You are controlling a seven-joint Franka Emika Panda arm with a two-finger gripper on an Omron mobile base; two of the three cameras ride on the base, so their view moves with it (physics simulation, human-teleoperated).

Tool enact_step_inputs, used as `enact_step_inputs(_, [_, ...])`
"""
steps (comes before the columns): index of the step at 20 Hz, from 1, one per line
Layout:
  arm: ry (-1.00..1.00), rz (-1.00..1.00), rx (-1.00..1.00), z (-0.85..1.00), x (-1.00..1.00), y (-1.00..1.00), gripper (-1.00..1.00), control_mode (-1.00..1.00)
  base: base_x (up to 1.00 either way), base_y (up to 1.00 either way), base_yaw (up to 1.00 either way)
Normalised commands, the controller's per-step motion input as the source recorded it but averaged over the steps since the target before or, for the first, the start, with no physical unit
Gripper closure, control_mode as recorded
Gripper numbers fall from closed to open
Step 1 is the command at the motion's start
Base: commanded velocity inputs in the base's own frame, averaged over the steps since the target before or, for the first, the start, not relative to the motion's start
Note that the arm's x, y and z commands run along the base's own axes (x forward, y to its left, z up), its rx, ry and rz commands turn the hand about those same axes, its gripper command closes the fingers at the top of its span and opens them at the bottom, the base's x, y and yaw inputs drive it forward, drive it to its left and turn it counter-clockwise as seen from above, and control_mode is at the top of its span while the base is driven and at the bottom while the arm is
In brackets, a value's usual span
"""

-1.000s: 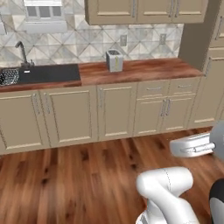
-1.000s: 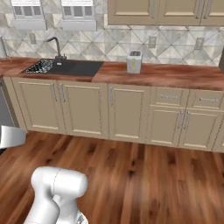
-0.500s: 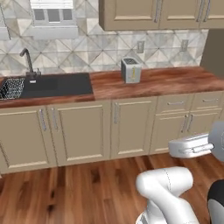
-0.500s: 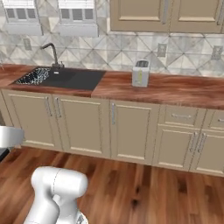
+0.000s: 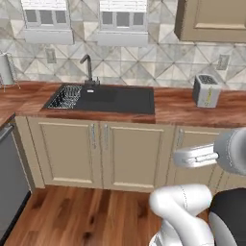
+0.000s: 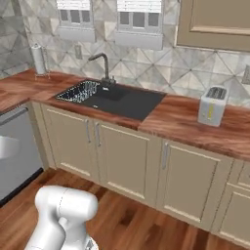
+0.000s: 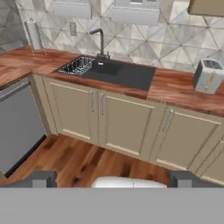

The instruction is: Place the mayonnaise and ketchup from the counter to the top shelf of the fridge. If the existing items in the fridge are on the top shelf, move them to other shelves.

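Where wood-grain counter [image 6: 185,122] runs, boxy toaster [image 6: 212,105] stands.

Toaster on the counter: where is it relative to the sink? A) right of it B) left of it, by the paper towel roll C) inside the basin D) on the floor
A: the toaster stands on the counter to the right of the sink; the paper towel roll is at the far left.
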Motion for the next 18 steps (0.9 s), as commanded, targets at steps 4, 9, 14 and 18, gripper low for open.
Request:
enact_step_inputs(4, [0.0, 0.0, 0.0, 0.0, 0.0, 0.0, -1.0, 1.0, 0.0, 0.15, 1.0])
enact_step_inputs(9, [0.0, 0.0, 0.0, 0.0, 0.0, 0.0, -1.0, 1.0, 0.0, 0.19, 1.0])
enact_step_inputs(14, [0.0, 0.0, 0.0, 0.0, 0.0, 0.0, -1.0, 1.0, 0.0, 0.31, 0.97])
enact_step_inputs(18, [0.0, 0.0, 0.0, 0.0, 0.0, 0.0, -1.0, 1.0, 0.42, 0.34, 0.8])
